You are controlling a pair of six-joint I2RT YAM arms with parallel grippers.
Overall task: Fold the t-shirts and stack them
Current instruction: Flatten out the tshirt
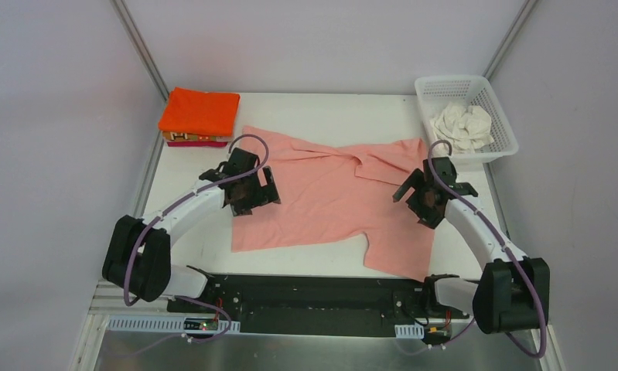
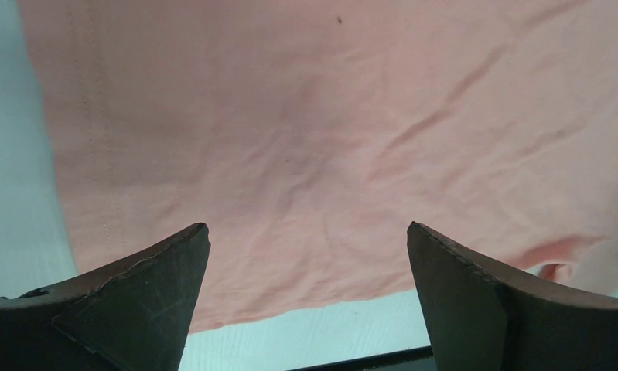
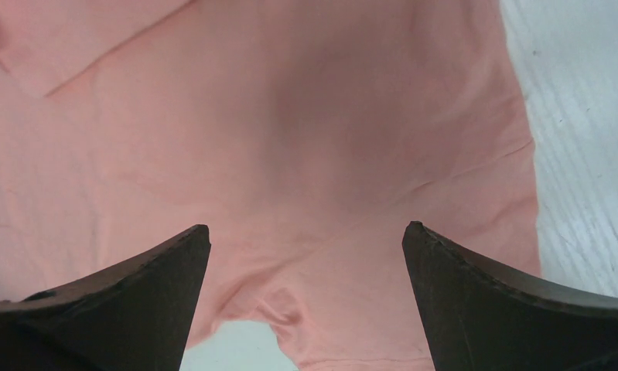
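A salmon pink t-shirt [image 1: 332, 197] lies spread and rumpled on the middle of the table, also filling the left wrist view [image 2: 313, 139] and the right wrist view [image 3: 290, 139]. My left gripper [image 1: 253, 189] hovers open over its left edge, jaws wide apart and empty [image 2: 308, 232]. My right gripper [image 1: 423, 197] hovers open over its right side, empty [image 3: 305, 232]. A folded bright orange t-shirt [image 1: 200, 112] tops a stack at the back left, a magenta one [image 1: 191, 144] under it. A crumpled cream-white t-shirt [image 1: 462, 127] lies in the basket.
A white plastic lattice basket [image 1: 501, 116] stands at the back right corner. Grey walls enclose the table on three sides. Bare white tabletop [image 1: 189, 232] shows left of the pink shirt and along the back.
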